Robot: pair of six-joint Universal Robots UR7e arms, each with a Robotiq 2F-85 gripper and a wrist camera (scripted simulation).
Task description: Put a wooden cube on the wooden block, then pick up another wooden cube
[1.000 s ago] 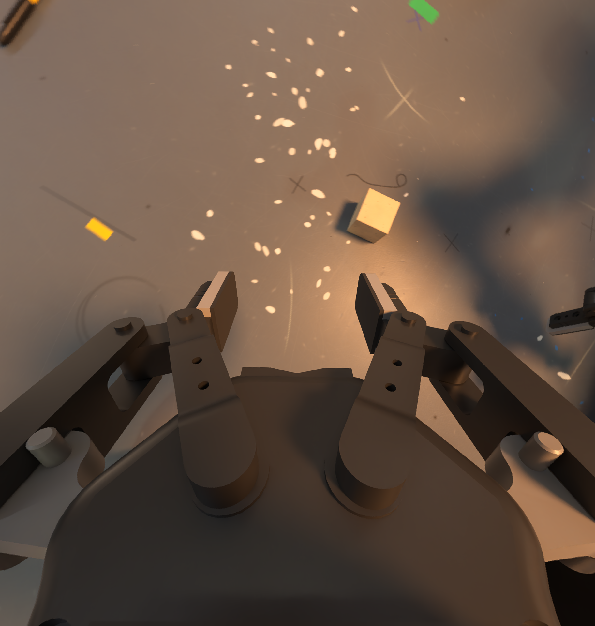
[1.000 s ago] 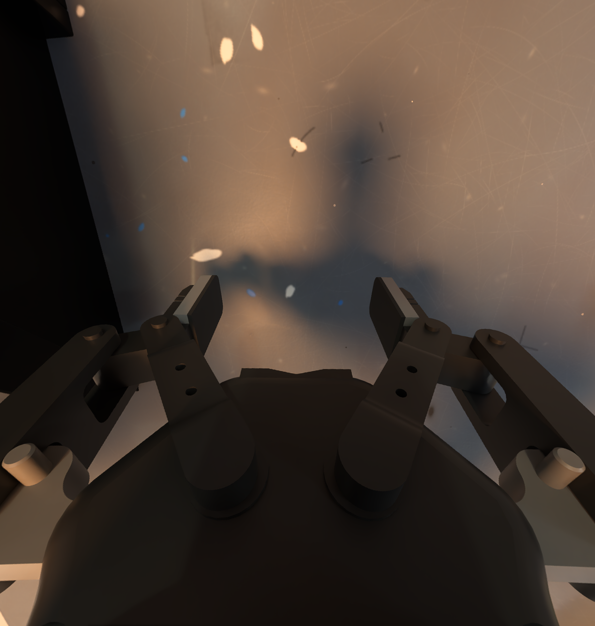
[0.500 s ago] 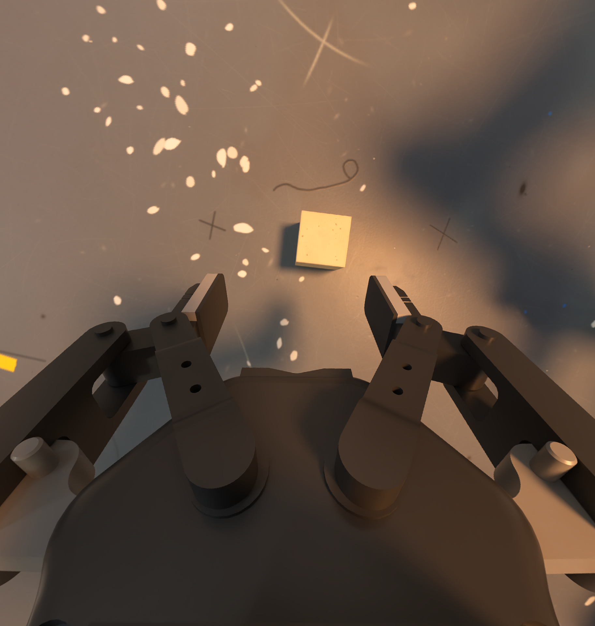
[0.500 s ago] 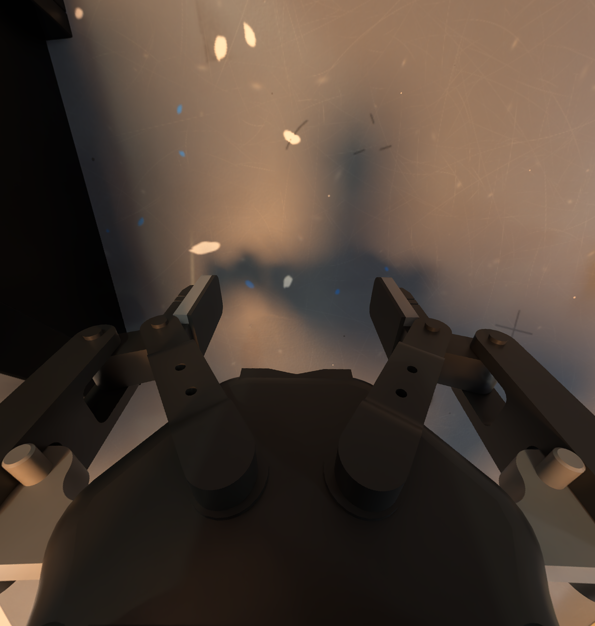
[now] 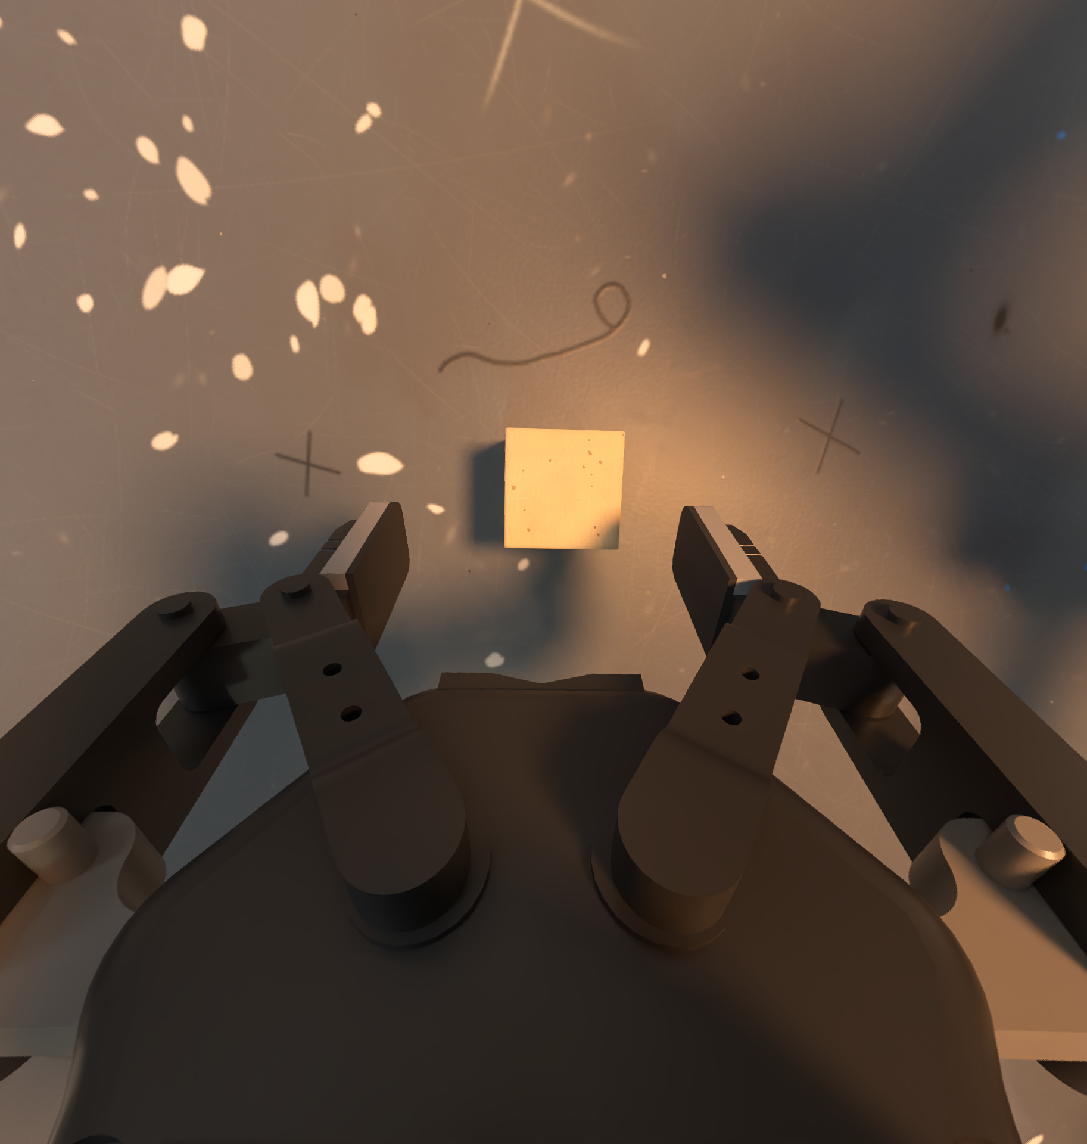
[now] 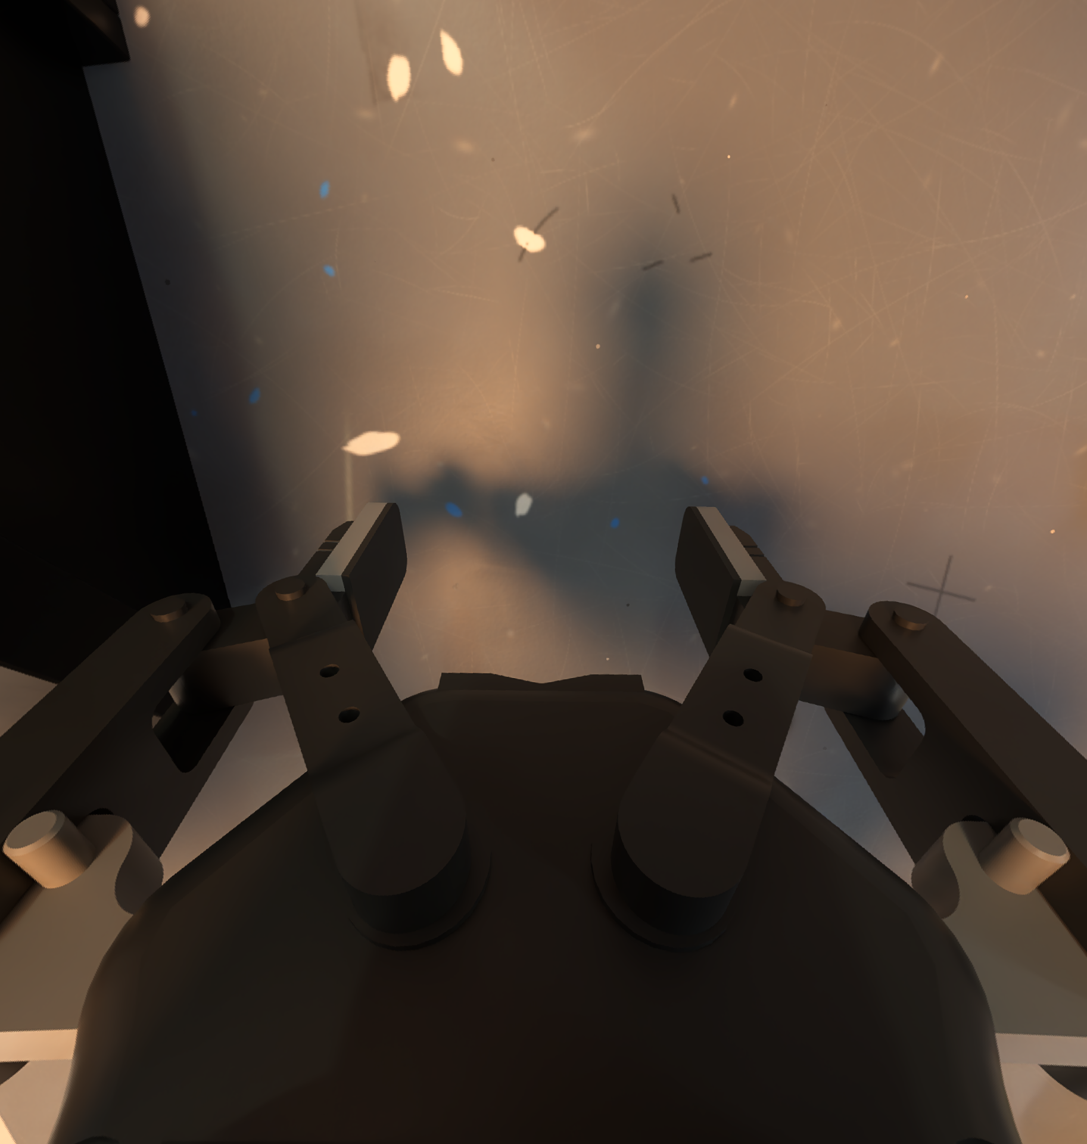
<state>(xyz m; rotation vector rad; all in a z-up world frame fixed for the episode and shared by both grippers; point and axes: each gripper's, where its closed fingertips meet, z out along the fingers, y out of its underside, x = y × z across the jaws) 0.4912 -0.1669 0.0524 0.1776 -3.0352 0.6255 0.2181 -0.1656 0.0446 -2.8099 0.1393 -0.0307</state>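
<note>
A pale wooden cube [image 5: 563, 488] lies on the tabletop, seen from straight above in the left wrist view, its sides square to the fingers. My left gripper [image 5: 541, 545] is open and empty, above the cube, with the cube just beyond and between the two fingertips. My right gripper [image 6: 541, 545] is open and empty over bare tabletop. No cube and no wooden block show in the right wrist view.
The tabletop [image 5: 776, 124] is beige, scratched, with pen crosses [image 5: 828, 435], a squiggle [image 5: 528, 346] and bright light flecks. A dark upright panel [image 6: 64, 371] fills the left side of the right wrist view. Large arm shadows fall at the right of the left wrist view.
The left gripper has moved over the cube and turned square to it; the cube has grown and slid toward the gap between the fingers. The right gripper has barely drifted.
</note>
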